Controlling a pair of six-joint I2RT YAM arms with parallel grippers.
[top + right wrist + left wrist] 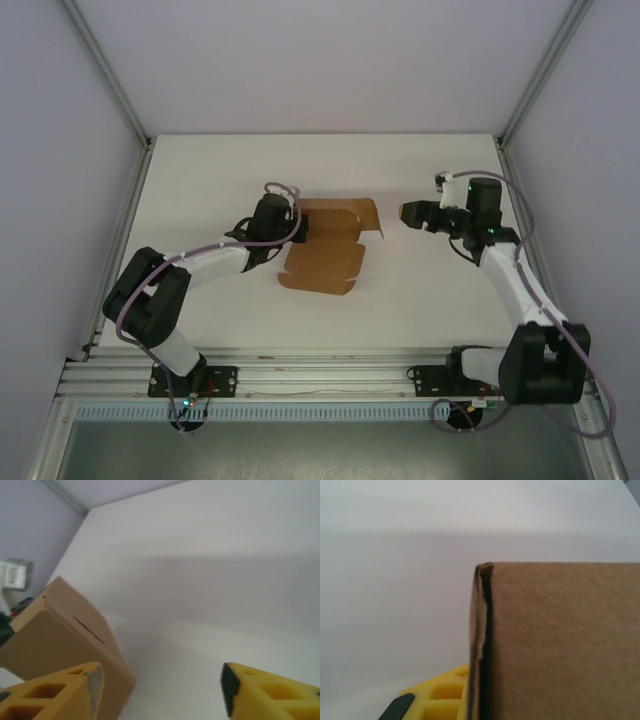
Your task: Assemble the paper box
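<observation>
The paper box is brown cardboard, partly folded, with a raised flap at its far right corner, lying mid-table. My left gripper is at the box's left side. In the left wrist view one yellow finger presses against the outside of an upright cardboard wall; the other finger is hidden behind that wall. My right gripper hangs to the right of the box, apart from it, open with nothing between its fingers. A corner of the box sits left of that gripper in the right wrist view.
The white table stretches round the box on all sides. Pale walls and metal frame posts close in the back and sides. An aluminium rail runs along the near edge by the arm bases.
</observation>
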